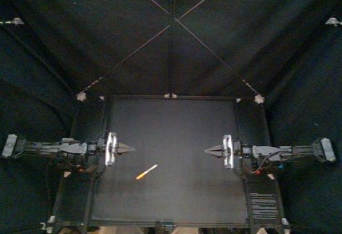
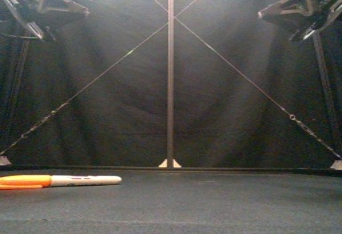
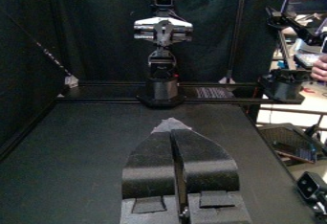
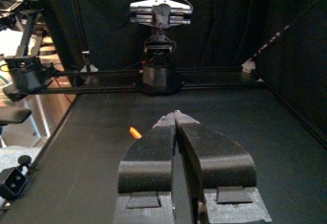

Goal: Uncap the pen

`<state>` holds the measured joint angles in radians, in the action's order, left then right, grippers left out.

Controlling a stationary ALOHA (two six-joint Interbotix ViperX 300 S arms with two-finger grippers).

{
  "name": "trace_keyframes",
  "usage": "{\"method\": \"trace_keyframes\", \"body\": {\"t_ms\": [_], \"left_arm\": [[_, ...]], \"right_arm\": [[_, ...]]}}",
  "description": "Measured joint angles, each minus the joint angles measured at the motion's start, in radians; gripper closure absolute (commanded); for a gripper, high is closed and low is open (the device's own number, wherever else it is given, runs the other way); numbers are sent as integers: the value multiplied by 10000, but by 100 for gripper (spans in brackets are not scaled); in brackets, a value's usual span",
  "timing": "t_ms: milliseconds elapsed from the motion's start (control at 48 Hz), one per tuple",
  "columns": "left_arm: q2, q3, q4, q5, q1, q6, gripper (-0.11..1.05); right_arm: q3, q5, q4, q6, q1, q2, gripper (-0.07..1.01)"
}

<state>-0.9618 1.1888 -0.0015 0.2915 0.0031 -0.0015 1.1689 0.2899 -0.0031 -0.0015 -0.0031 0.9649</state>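
A marker pen with an orange cap end and a white barrel lies on the black table, left of centre and toward the front. The front view shows the pen flat at the lower left, orange cap to the left. A small part of the pen shows in the right wrist view. My left gripper hovers at the left side of the table, shut and empty, behind and to the left of the pen. My right gripper hovers at the right side, shut and empty. In the wrist views, the left gripper and right gripper have jaws pressed together.
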Motion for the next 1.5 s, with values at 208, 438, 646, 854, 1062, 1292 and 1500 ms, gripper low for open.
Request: {"method": "trace_keyframes", "body": {"t_ms": [208, 438, 646, 854, 1062, 1292, 1500], "left_arm": [[261, 138, 46, 261, 123, 31, 92], [936, 153, 1120, 706, 123, 123, 90], [1166, 368, 2316, 951, 123, 138, 81], [1166, 537, 2286, 966, 138, 138, 65], [1166, 706, 1994, 966, 169, 107, 50], [1166, 736, 1641, 951, 230, 123, 37], [1166, 752, 1534, 936, 245, 123, 30]], "right_arm": [[-537, 276, -46, 31, -276, -1657, 95], [-2454, 767, -828, -31, -337, -5354, 88], [-4264, 828, -1565, 92, -307, -8176, 55], [-5952, 383, -1611, 107, -276, -10431, 17], [-7179, -644, -1565, 123, -15, -11597, 3], [-8299, -2286, -1104, 138, 245, -12655, 3], [-8943, -2884, -1043, 169, 414, -13407, 3]]}}
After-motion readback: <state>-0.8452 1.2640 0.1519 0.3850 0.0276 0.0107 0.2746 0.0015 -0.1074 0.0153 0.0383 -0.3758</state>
